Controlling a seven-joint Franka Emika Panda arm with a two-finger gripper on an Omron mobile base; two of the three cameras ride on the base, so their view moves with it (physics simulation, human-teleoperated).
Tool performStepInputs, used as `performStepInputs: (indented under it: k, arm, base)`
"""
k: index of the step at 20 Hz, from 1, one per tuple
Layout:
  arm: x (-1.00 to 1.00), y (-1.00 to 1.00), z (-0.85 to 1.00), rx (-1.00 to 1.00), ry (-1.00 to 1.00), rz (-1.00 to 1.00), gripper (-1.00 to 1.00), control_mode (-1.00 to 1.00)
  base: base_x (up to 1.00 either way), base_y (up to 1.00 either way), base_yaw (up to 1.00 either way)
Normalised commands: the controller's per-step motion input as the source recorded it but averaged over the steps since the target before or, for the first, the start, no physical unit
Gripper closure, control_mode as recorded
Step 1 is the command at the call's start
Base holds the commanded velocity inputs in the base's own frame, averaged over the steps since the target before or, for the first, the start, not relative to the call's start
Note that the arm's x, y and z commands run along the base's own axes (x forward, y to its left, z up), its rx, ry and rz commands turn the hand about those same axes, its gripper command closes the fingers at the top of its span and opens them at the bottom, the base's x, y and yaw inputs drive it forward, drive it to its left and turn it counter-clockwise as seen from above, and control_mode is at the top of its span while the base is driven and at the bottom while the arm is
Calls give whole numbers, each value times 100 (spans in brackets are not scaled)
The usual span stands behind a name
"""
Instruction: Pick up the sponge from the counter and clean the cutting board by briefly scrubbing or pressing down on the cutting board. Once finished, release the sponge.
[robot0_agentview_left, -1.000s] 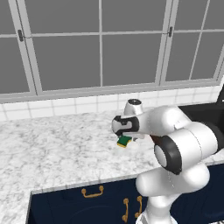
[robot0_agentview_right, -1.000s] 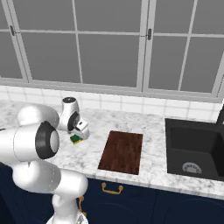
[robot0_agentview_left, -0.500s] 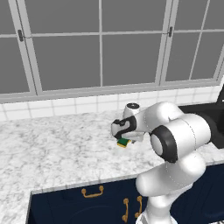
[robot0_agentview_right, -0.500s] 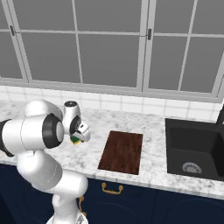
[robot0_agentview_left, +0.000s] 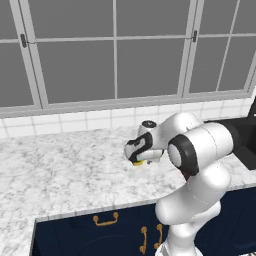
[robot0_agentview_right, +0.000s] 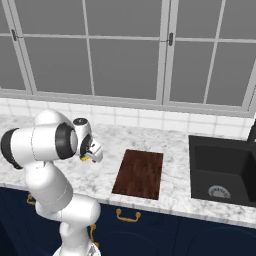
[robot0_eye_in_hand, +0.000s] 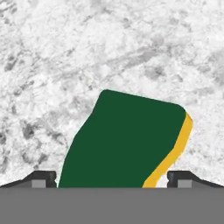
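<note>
The sponge (robot0_eye_in_hand: 127, 140), dark green on top with a yellow edge, lies on the marbled counter (robot0_agentview_left: 60, 170) and sits between my two finger tips. My gripper (robot0_eye_in_hand: 112, 179) is open, one tip on each side of the sponge, low over the stone. From the base, the gripper (robot0_agentview_left: 137, 156) covers most of the sponge (robot0_agentview_left: 139, 162), leaving a yellow sliver under the hand. The gripper (robot0_agentview_right: 87, 154) and sponge (robot0_agentview_right: 85, 159) are left of the dark reddish-brown cutting board (robot0_agentview_right: 140, 172), which lies flat with a strip of counter between.
A black recessed sink (robot0_agentview_right: 225, 170) lies right of the board. White tiled wall and large windows run behind the counter. Navy cabinets with brass handles (robot0_agentview_right: 128, 216) sit below the counter's front edge. My own arm hides the board in the left base view.
The hand has come down onto the sponge, which now sits between the fingers. The arm's elbow has swung, and the sponge has stayed on the counter.
</note>
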Motion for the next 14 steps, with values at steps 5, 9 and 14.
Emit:
performStepInputs:
  k: [5,9,14]
  arm:
    - [2,-6,-2,0,0,-1,100,-100]
    - [-1,-39,0,3,-2,-8,100,-100]
    - [-22,-83,11,13,-5,-15,100,-100]
  base:
    - [0,0,0]
    - [0,0,0]
    - [0,0,0]
